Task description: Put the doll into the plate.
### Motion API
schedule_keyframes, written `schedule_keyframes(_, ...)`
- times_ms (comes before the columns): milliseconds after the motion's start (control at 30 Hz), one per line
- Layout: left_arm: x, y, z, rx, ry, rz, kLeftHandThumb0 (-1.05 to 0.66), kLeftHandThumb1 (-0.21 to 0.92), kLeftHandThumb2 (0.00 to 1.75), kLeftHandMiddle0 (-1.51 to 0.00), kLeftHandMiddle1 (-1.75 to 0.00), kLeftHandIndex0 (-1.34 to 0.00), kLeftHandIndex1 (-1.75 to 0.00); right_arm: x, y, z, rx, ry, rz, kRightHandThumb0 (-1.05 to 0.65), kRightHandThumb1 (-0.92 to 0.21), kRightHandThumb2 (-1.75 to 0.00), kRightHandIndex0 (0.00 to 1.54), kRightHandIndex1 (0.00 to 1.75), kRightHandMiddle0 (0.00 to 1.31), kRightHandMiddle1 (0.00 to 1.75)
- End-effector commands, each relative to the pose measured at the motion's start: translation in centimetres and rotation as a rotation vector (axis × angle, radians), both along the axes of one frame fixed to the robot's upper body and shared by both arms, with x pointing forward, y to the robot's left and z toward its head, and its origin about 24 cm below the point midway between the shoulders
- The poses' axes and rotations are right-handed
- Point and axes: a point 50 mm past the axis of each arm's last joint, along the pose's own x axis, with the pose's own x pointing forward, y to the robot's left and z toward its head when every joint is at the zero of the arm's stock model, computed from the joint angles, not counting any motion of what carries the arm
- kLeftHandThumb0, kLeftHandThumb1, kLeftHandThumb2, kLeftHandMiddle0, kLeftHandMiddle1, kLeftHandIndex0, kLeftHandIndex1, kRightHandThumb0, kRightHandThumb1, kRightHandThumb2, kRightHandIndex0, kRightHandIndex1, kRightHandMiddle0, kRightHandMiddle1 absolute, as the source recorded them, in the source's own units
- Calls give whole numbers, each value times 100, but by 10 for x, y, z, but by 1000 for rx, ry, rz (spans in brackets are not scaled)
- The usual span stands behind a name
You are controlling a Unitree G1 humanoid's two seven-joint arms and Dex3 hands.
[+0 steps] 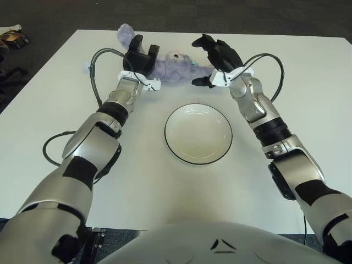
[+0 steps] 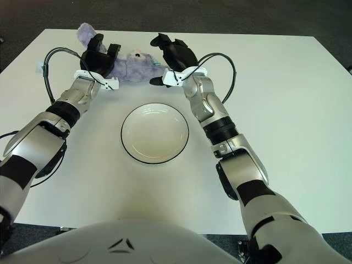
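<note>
A purple plush doll point(image 1: 173, 69) lies on the far side of the white table point(image 1: 308, 82), beyond the plate. The white plate point(image 1: 166, 135) with a dark rim sits at the table's middle and holds nothing. My left hand point(image 1: 144, 47) is at the doll's left end, fingers spread, over its body and beside its raised fluffy part point(image 1: 125, 34). My right hand point(image 1: 203, 60) is just right of the doll, fingers spread with the palm towards it and the thumb low by the table. The doll also shows between both hands in the right eye view point(image 2: 132, 66).
Black cables loop from both wrists, one beside the left forearm point(image 1: 94, 77) and one by the right point(image 1: 278, 69). A small dark object point(image 1: 14, 37) lies on the floor beyond the table's far left corner. The table's far edge runs just behind the doll.
</note>
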Motion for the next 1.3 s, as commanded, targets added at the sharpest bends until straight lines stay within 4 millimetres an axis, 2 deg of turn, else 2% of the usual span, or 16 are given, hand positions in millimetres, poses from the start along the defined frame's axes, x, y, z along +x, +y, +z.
schedule_keyframes(0,1,-3,-3,4,51,8,-25,12,112,0,-88,0,-88,4,3,10,-29,-8,0,-83,-53,-64,6,59,0,77)
schedule_keyframes(133,2,-4,-4,6,66,11,-21,9,116,0,-105,0,-102,6,3,10,-30,5,1,-83,-53,-64,3,57,0,72)
schedule_keyframes(433,3,-6,-5,-15,116,4,-5,4,131,0,-123,0,-123,9,4,12,-35,51,-6,-83,-52,-65,1,48,0,64)
schedule_keyframes(667,3,-8,-5,-32,130,-4,2,2,137,-2,-120,0,-128,11,5,13,-46,66,-17,-84,-53,-64,1,44,0,60)
schedule_keyframes(800,3,-11,-4,-53,141,-14,4,4,138,-8,-112,-3,-129,16,10,17,-86,91,-6,-76,-45,-71,2,43,0,62)
schedule_keyframes(933,3,-11,-4,-60,148,-16,7,6,140,-17,-113,-9,-131,20,12,17,-118,106,-7,-71,-38,-79,3,50,0,62)
schedule_keyframes(967,3,-11,-4,-62,149,-18,8,6,140,-19,-114,-11,-133,21,12,17,-140,113,-4,-70,-35,-80,5,53,0,67)
schedule_keyframes(1233,3,-11,-3,-93,146,-41,10,7,142,-33,-139,-25,-146,26,18,17,-245,117,13,-68,-36,-82,1,66,0,68)
schedule_keyframes(1267,2,-11,-3,-110,149,-45,6,19,132,-41,-145,-34,-154,27,19,15,-258,115,15,-69,-36,-82,1,66,0,68)
